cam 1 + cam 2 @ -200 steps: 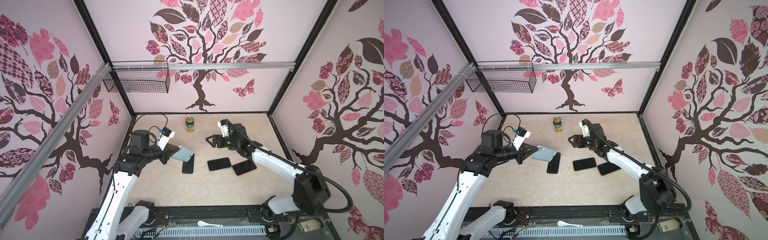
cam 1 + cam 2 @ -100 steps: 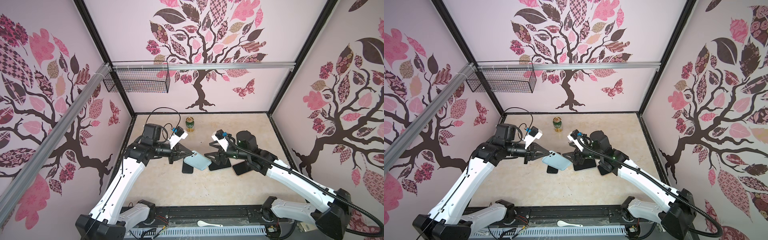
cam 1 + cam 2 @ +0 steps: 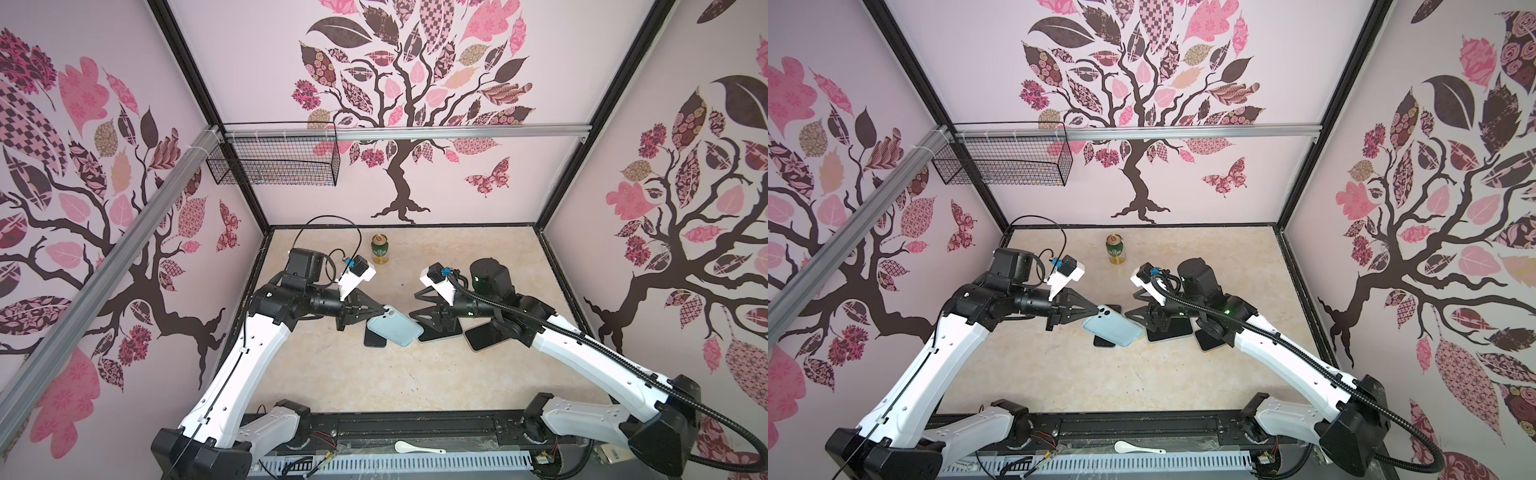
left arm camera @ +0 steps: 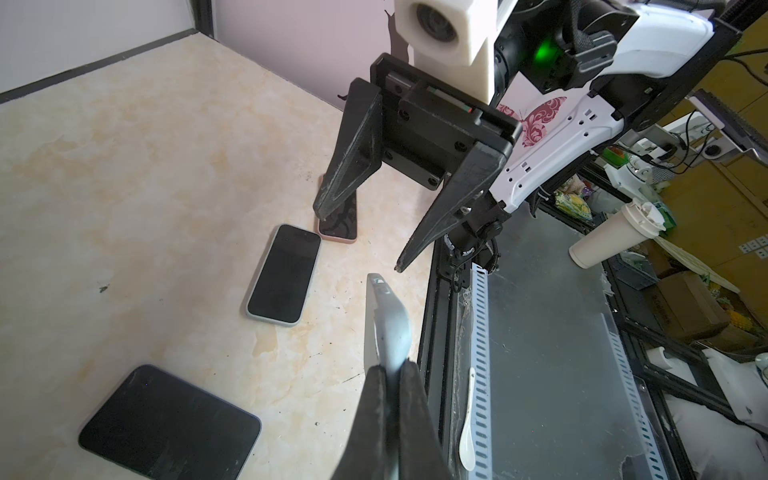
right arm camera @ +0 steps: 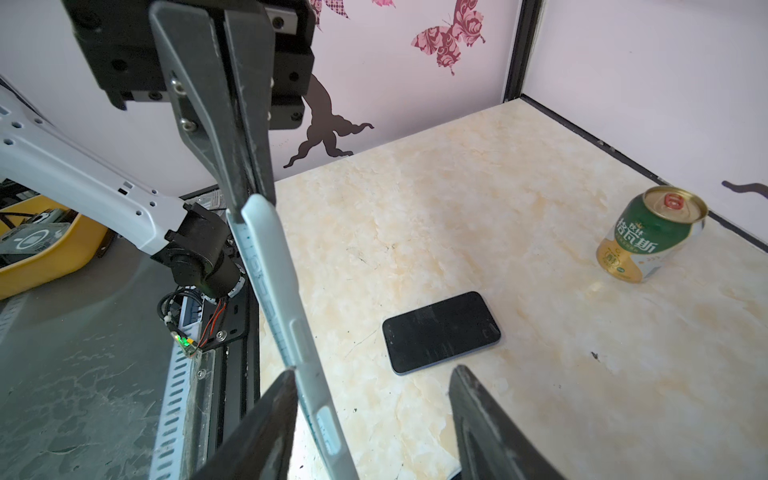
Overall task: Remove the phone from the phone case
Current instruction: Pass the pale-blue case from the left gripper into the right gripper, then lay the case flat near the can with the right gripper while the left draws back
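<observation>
Phone case (image 3: 395,330), pale blue, held off the surface (image 3: 353,390) on edge, back face up. Phone (image 3: 1105,311) seated in it; lenses show through the cutout at the gripped end.

Left hand (image 3: 380,313) reaches in level and is clamped tight on that camera end. Right hand (image 5: 374,370) faces it from the opposite side, fingers apart and straddling the case's free end. One finger (image 5: 278,399) sits just beside the case edge; contact not clear.

Around the case:
- Dark phone (image 3: 374,338) flat on the surface, directly beneath it.
- Second dark phone (image 3: 440,332) under the right hand, grey-rimmed in the left wrist view.
- Third dark phone (image 3: 486,336) beyond that, away from the case, partly hidden by the right arm.
- Can (image 5: 648,235) upright behind the case toward the back wall, well apart. Green and gold with white Chinese characters, not read with certainty.
- White spoon (image 3: 419,448) on the front rail, well apart.
</observation>
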`<state>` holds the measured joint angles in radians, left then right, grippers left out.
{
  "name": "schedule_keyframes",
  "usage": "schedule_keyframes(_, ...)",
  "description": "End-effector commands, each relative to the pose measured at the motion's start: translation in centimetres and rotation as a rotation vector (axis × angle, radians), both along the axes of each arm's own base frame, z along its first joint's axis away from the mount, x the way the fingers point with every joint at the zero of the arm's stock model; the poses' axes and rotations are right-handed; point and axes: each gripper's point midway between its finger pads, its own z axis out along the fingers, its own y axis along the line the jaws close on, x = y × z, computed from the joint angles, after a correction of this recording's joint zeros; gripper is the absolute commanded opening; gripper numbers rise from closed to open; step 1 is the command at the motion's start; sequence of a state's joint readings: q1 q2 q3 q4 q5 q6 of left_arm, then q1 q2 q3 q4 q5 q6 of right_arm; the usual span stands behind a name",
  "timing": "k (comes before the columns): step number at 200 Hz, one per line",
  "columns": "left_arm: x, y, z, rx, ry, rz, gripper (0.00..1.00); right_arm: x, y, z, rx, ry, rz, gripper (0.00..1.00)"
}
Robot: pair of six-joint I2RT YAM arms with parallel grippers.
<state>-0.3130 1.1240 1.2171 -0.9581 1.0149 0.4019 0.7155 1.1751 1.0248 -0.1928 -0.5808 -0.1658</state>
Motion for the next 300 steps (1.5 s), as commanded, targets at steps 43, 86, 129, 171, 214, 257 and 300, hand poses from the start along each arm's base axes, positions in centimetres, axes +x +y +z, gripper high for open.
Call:
schedule_keyframes(43,-0.1,-0.2,1.0,-0.018,-0.028,-0.02,0.0,-1.8,1.9,-0.6,-0.037,0.003,0.092,0.56)
schedule_keyframes(86,0.0,-0.3,1.2,-0.024,-0.03,-0.021,0.0,-1.3,1.8,-1.0,-0.053,0.0,0.069,0.46)
schedule_keyframes(129,0.0,-0.3,1.2,-0.028,-0.03,-0.025,0.0,-1.1,2.1,-1.3,-0.06,0.007,0.07,0.38)
schedule_keyframes(171,0.0,-0.3,1.1,-0.022,-0.031,-0.022,0.0,-1.2,2.2,-1.0,-0.049,0.007,0.072,0.26)
schedule_keyframes(214,0.4,0.0,0.9,-0.001,-0.058,0.006,0.0,-1.4,2.1,-0.7,-0.018,0.019,0.063,0.07)
schedule_keyframes(257,3.4,1.2,0.1,0.025,-0.105,0.236,0.38,-0.2,1.7,-1.1,-0.006,0.075,-0.038,0.0)
schedule_keyframes(300,5.7,3.6,-3.0,0.088,-0.059,0.487,0.64,3.4,0.3,-5.3,-0.017,0.276,-0.314,0.0)
